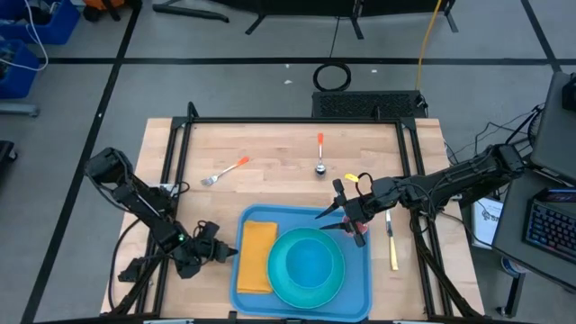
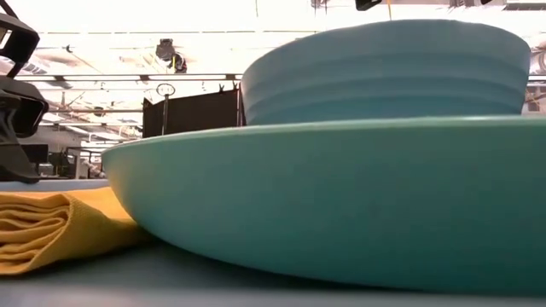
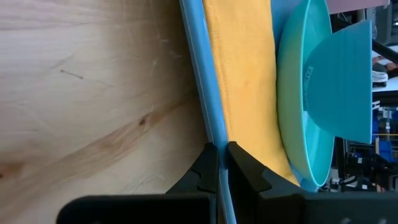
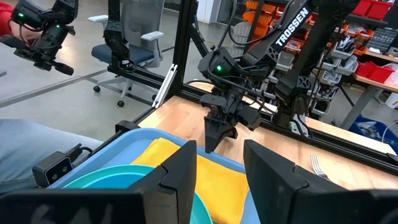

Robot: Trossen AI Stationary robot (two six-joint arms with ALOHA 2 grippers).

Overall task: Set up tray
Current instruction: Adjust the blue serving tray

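Observation:
The blue tray (image 1: 358, 270) lies flat at the table's near middle. On it are a folded yellow napkin (image 1: 256, 256) on its left part and a teal plate (image 1: 283, 288) with a teal bowl (image 1: 313, 259) standing on it. My left gripper (image 1: 232, 253) is at the tray's left edge, shut on the rim. My right gripper (image 1: 322, 221) hovers open above the tray's far right part, level and pointing toward the table's left, with nothing between its fingers (image 4: 180, 168). My left gripper pinches the tray's raised left rim (image 3: 214, 140) between its two fingers, one finger (image 3: 205, 168) outside over the wood, the other (image 3: 245, 168) inside by the napkin. It comes slanting down from the table's left, fingers across the rim. The tray lies on the table.
Beyond the tray lie a fork with an orange handle (image 1: 225, 171) at the far left and a spoon with an orange handle (image 1: 319, 153) at the far middle. A knife with a yellow handle (image 1: 391, 243) lies right of the tray. A black frame borders the table.

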